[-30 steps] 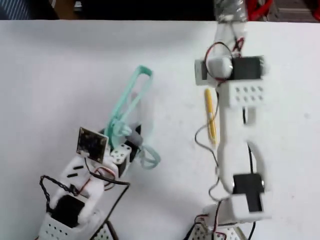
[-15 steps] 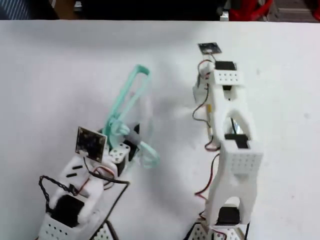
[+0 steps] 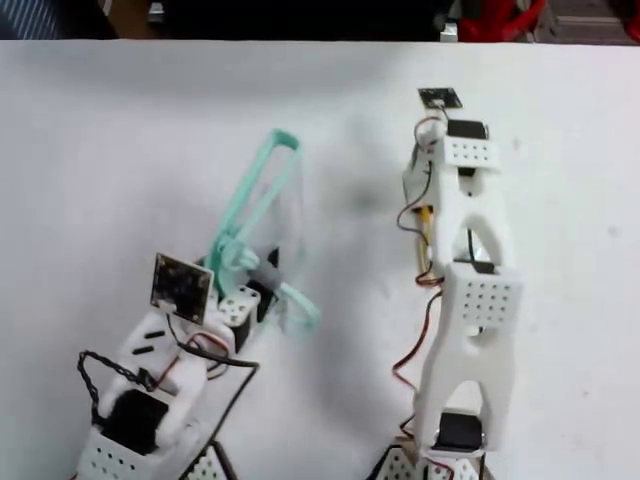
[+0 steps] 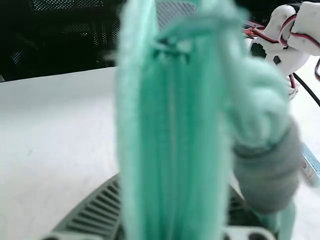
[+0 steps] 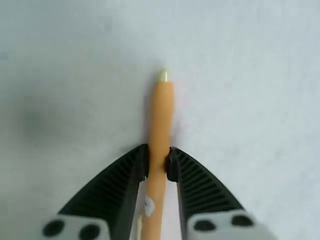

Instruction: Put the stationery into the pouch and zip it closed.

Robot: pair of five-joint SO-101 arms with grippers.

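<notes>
White tabletop (image 3: 120, 150) spreads under both arms, with the mint-trimmed clear pouch (image 3: 262, 200) standing on edge at left of centre. Past the pouch's far end and the table's back edge the room is dark, with a blue-striped patch (image 3: 25, 18) off to one side and a red object (image 3: 500, 18) off to the other. The left wrist view picks up dark mesh (image 4: 65, 30) behind the pouch (image 4: 170, 140).

At the pouch's near end, the left gripper (image 3: 252, 288) is closed on the green trim, so the pouch leans away from it across the table. A grey piece (image 4: 267, 175) sits against the trim just beside the grip.

Well apart from the pouch, on its right side, the right arm (image 3: 470, 300) stretches over a yellow-orange pen (image 3: 424, 232) that lies roughly parallel to the pouch. In the right wrist view the right gripper (image 5: 157, 162) is nearly closed, with both black jaws pressed against the pen's (image 5: 161, 115) barrel. The barrel runs straight out between them, and its pale tip points away over the white surface. The pen is outside the pouch, with bare table between the two
</notes>
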